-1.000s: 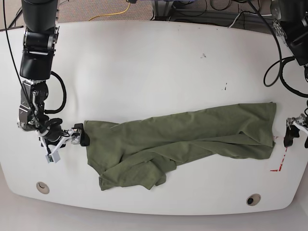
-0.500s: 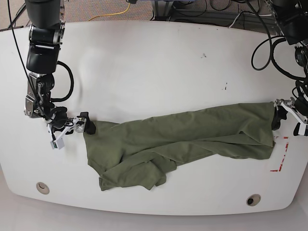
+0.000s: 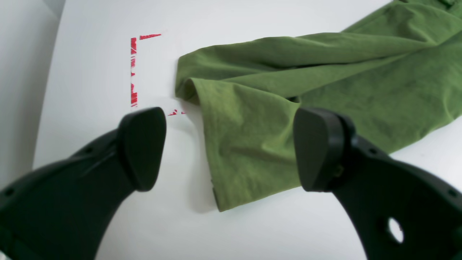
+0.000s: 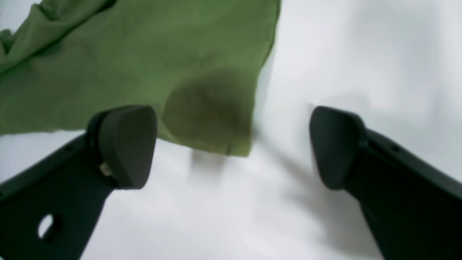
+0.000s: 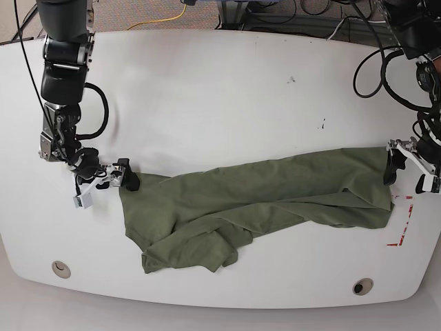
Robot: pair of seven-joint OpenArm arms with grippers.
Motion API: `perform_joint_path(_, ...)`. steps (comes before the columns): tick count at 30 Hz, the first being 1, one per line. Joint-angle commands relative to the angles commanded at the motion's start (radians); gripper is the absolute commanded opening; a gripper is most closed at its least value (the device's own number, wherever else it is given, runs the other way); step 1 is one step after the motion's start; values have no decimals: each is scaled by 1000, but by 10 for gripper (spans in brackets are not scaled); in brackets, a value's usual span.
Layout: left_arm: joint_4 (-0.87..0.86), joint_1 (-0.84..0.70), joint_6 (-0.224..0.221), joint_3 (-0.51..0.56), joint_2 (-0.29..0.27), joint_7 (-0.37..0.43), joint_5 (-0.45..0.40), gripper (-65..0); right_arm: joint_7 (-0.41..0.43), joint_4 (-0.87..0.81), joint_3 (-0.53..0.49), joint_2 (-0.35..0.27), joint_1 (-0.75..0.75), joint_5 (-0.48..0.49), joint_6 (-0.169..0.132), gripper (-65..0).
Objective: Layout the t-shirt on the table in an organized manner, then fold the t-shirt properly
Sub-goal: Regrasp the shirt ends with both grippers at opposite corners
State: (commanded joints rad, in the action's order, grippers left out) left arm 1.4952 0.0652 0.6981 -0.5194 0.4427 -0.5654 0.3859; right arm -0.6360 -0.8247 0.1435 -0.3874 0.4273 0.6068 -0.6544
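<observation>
**Olive t-shirt stretched across the bench between two parted hands**

The t-shirt [image 5: 262, 200] lies on the white bench [image 5: 220, 103] as a long, rumpled band running from the left side to the right, toward the near half of the surface. It is plain olive green, creased along its length, with folds doubled over one another. At its left near end the cloth bunches into a wider, crumpled lump; at its right end it finishes in a straighter edge, just left of red tape marks [image 5: 403, 224] on the bench.

The left hand [image 5: 406, 171] sits at the shirt's right edge. In its wrist view the fingers [image 3: 142, 148] stand well apart, straddling a corner of cloth without clamping it.

The right hand [image 5: 110, 181] is at the shirt's far-left corner. Its fingers [image 4: 124, 144] are also spread wide, the corner hanging between them, ungripped.
</observation>
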Motion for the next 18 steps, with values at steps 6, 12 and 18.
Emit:
perform_joint_path(6,-2,0,0,0,-2,0,0,-126,0,0,0,34,0,0,2,-209)
perform_joint_path(12,-8,0,0,-2,-2,0,-2,-126,0,-3,0,37,0,0,2,-422)
perform_joint_path(18,-66,6,0,-2,3,5,-26,-126,-8,-5,0,34,0,0,5,-640)
